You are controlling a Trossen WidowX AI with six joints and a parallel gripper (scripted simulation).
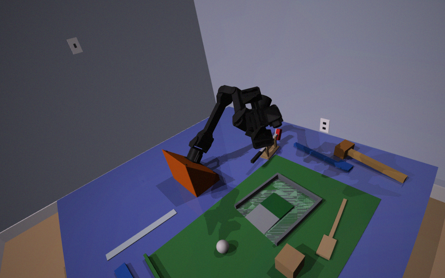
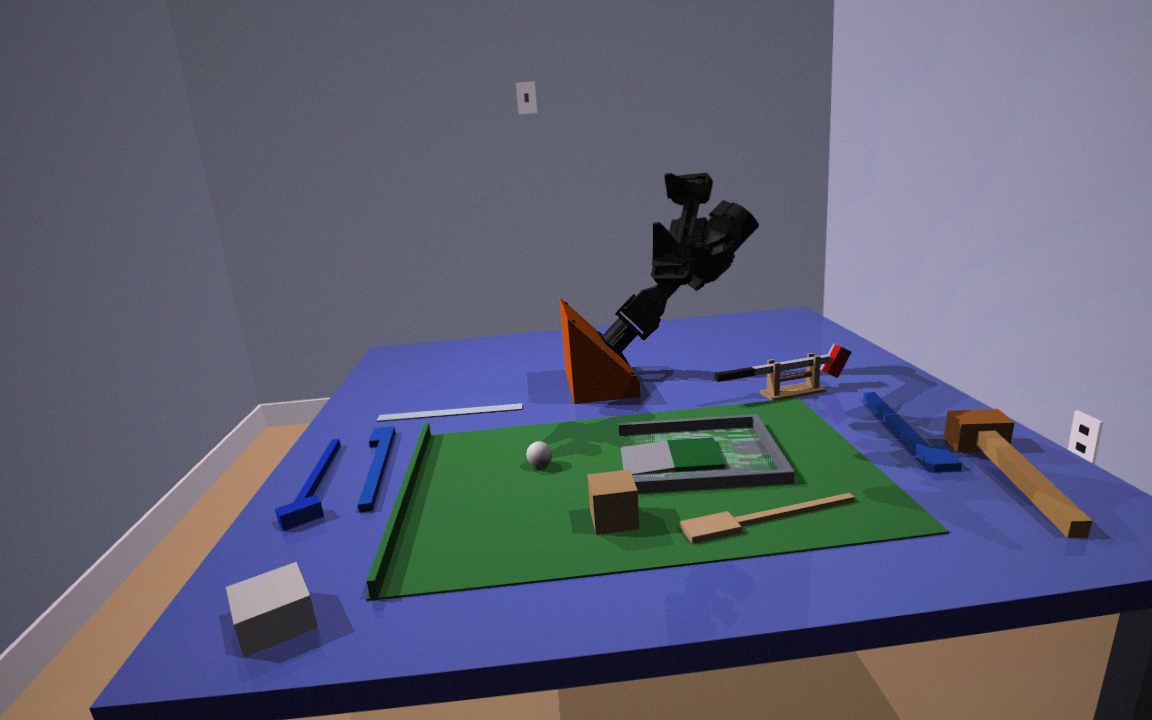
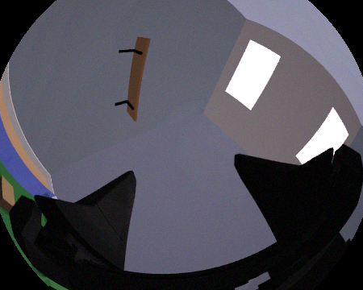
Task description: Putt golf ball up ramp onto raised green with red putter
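Putter: the red putter point(image 2: 835, 359) lies across a small wooden stand point(image 2: 793, 377) at the far side of the blue table point(image 2: 741, 617), just behind the green mat point(image 2: 508, 528); its red head points to the right wall and its dark grip to the left.
Golf ball: white ball point(image 2: 539, 454) rests on the green mat, near the mat's left part, well apart from the putter.
Ramp and green: grey ramp point(image 2: 644, 457) and dark green plate point(image 2: 696, 453) sit inside a grey frame on the mat.
Arm pose: the black arm rises from an orange wedge base point(image 2: 593, 358), leans up to the right and folds at the top; it stands high above the table in the exterior view.
Gripper: the gripper point(image 3: 187, 205) is spread wide and holds nothing; in the wrist view only wall and ceiling show between the two dark fingers.
Hard to see: in the top view the arm covers a part of the putter and stand; whether the gripper is directly over the putter, I cannot tell.
Cut off: the blue block at the bottom edge of the top view is only partly visible.
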